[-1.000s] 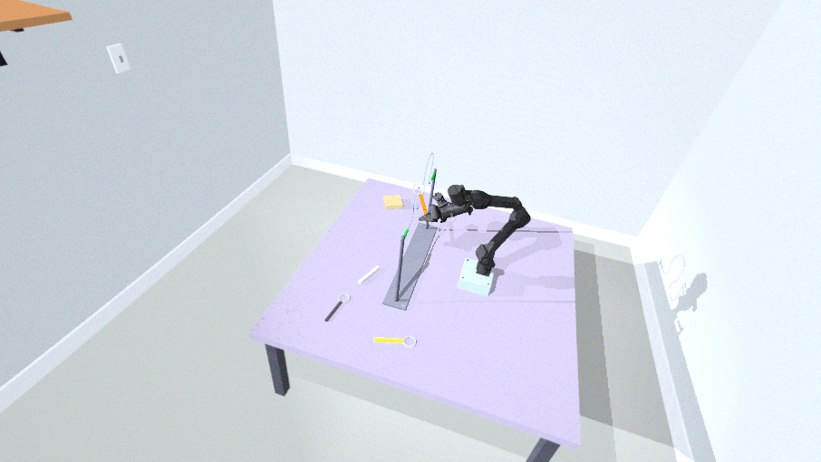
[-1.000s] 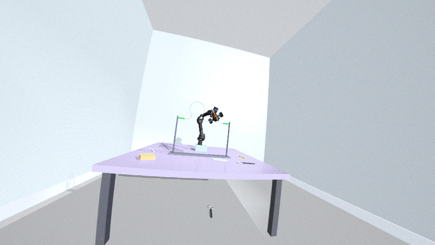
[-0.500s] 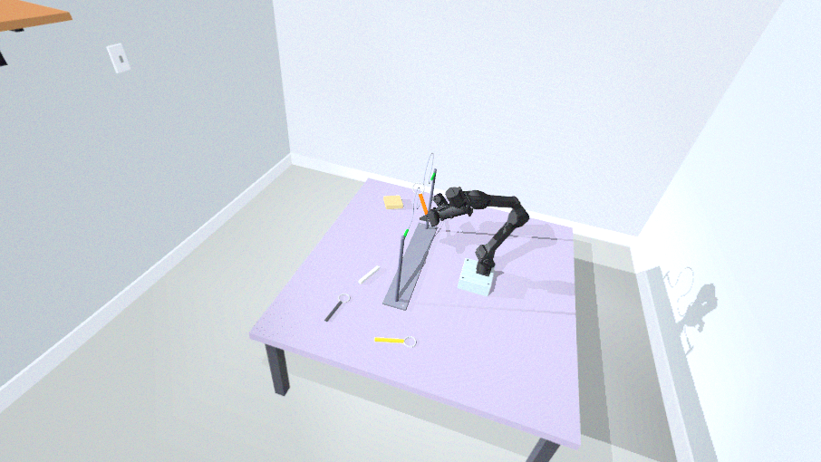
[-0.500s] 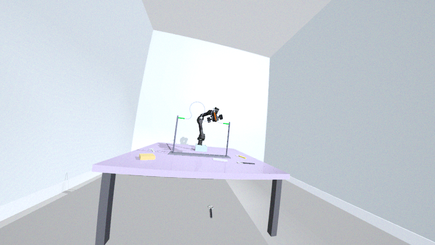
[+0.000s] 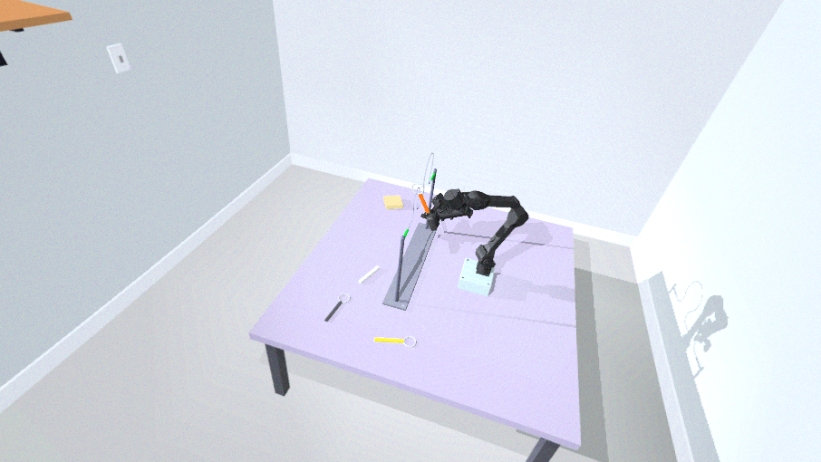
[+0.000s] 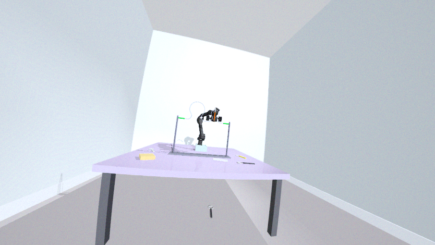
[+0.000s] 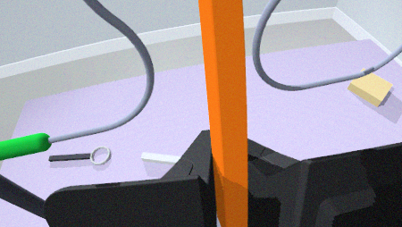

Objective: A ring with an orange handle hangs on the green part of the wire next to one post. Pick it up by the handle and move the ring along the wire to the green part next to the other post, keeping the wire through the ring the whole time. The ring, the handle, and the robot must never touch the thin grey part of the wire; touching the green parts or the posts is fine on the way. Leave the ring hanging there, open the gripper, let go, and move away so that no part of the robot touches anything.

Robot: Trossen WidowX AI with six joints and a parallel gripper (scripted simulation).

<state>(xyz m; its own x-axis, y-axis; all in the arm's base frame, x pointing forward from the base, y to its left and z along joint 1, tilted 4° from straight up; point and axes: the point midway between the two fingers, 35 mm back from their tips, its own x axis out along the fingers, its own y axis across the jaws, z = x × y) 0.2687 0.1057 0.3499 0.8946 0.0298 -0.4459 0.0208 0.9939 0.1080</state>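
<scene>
Probably light and stiff, the orange handle (image 5: 423, 203) (image 6: 214, 116) (image 7: 228, 67): a slim, straight, square-edged bar, with smooth flat faces likely to slip or swivel under a loose pinch. Best taken by two opposite flat faces, well down from the ring (image 5: 412, 187), so as to hold the fingers (image 5: 429, 216) (image 6: 214, 119) away from the grey wire (image 5: 411, 220) (image 6: 197, 102) (image 7: 149, 85). Clamped on the handle now, one finger to either side, with the bar rising from between in the wrist view. Likely to magnify any wrist tilt into a swing at the ring, given so long a lever; hence a firm grip and small, slow turns.

Ring aloft above the desk (image 5: 487, 367) (image 6: 188, 167) (image 7: 179, 103), in the span between the near post (image 5: 399, 269) (image 6: 227, 140) and the far post (image 5: 431, 192) (image 6: 175, 135), off both green parts. Too small to tell the threading or the gap to the wire.

Arm (image 5: 508, 229) (image 6: 200, 126) raised from the pale base (image 5: 465, 282) (image 6: 200, 148), bent high at the elbow, reaching over toward the wire. Handle near upright in the exterior view, ring end uppermost.
</scene>
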